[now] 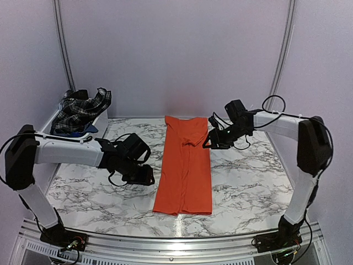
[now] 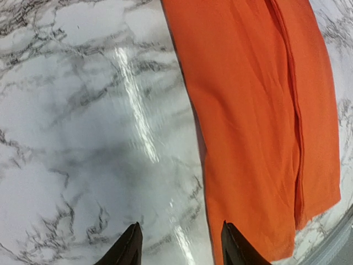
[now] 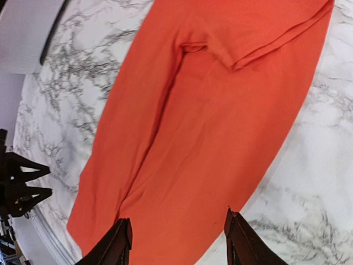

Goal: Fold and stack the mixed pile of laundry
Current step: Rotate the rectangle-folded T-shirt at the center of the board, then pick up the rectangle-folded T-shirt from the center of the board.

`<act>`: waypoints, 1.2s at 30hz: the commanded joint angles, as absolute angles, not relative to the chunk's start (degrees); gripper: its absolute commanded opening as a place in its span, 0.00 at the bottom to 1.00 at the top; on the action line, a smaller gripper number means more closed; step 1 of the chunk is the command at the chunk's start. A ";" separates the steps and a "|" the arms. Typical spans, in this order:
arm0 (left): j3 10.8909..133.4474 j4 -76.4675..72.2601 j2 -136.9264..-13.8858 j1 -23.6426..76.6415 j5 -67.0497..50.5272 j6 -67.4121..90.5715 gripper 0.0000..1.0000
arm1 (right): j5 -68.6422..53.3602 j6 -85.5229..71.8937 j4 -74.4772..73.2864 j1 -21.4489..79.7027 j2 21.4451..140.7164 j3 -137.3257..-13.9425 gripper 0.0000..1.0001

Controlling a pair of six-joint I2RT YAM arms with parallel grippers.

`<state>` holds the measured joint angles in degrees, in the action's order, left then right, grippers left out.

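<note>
Seeing orange T-shirt (image 1: 185, 168) flat mid-table, folded lengthwise into a long strip, one sleeve lying across the far end. Spotting rest of pile far left: black-and-white plaid piece (image 1: 83, 107) heaped in white bin (image 1: 101, 119), dark blue piece (image 1: 91, 130) peeking out beneath. Left gripper (image 2: 179, 243): hovering over bare marble table (image 2: 83, 138) just beside the strip's left edge, toward the near end, jaws apart, nothing between. Right gripper (image 3: 179, 232): hanging over the shirt's right side near the far end, jaws likewise spread, gripping nothing. Right fingertips don't touch cloth.
</note>
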<state>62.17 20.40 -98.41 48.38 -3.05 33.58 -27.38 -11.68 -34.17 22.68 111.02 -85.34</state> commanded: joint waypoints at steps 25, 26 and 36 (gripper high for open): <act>42.16 -2.10 -94.01 63.02 -5.46 58.18 0.45 | -35.67 -35.61 -12.93 36.13 79.76 -31.67 0.51; 41.92 -2.37 -94.29 63.02 -5.45 58.40 0.44 | -35.79 -35.86 -12.27 36.49 81.02 -31.52 0.51; 41.07 -2.55 -95.08 64.01 -5.78 59.80 0.29 | -34.21 -37.18 -10.24 41.19 86.75 -30.93 0.33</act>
